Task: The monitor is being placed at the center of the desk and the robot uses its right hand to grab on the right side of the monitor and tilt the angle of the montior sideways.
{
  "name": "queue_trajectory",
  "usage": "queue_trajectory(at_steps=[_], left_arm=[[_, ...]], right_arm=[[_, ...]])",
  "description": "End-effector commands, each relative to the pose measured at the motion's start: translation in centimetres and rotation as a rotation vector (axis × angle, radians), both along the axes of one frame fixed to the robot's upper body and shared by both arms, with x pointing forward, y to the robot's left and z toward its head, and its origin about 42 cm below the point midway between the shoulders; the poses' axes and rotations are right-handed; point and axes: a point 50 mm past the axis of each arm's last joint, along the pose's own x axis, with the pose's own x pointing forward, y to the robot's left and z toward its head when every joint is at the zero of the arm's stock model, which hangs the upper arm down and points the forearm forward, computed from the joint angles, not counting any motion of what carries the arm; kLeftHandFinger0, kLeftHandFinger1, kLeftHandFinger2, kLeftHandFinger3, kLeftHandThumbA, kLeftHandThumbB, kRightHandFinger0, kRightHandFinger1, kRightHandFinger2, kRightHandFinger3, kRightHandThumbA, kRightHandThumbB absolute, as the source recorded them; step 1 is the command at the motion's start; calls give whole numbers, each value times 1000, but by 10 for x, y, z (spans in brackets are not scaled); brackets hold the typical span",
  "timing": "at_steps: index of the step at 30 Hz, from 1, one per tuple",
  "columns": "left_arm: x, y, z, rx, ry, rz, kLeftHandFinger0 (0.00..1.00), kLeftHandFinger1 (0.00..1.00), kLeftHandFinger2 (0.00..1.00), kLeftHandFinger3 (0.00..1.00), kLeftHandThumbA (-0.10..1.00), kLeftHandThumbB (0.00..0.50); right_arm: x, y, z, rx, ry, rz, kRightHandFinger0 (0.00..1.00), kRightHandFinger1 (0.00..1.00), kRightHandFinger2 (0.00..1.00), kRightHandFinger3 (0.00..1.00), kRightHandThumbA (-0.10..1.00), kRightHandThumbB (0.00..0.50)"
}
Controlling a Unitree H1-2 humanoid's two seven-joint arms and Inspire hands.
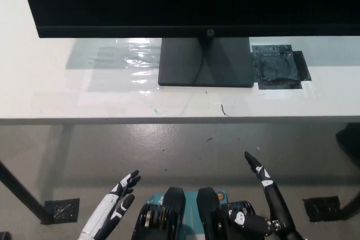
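1. White desk (pixel 67 102) runs across the upper half of the head view, grey floor below its front edge; clear tape sheen left of the stand, dark tape patch (pixel 278 67) just right of it.
2. Monitor (pixel 191 1) sits mid-desk on a dark rectangular base (pixel 205 63). Screen is dark, logo centred on the lower bezel.
3. Orientation: long axis goes left-right, roughly parallel w/ the desk's front edge; screen faces the robot square-on. No sideways turn visible.
4. Right hand (pixel 269 195) is low, below desk level & well apart from the monitor, edge-on to the camera w/ fingers straight and holding nothing.
5. Left hand (pixel 115 206) rests at lower left, also under the desk edge, fingers extended & spread, empty.
6. Progress, judged: placement looks done; reach, grip on the monitor's right side & the tilt are all not yet done. Right edge of the monitor is out of shot.
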Motion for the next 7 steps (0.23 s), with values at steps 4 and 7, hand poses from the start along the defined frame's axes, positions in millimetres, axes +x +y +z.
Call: queue_trajectory(at_steps=[4, 7], left_arm=[[1, 3, 11, 16, -74, -10, 1000, 1000, 1000, 1000, 1000, 313], [1, 3, 11, 16, -74, -10, 1000, 1000, 1000, 1000, 1000, 314]], right_arm=[[0, 1, 11, 8, -113, -1, 1000, 1000, 1000, 1000, 1000, 353], [-1, 1, 11, 7, -114, -1, 1000, 1000, 1000, 1000, 1000, 353]])
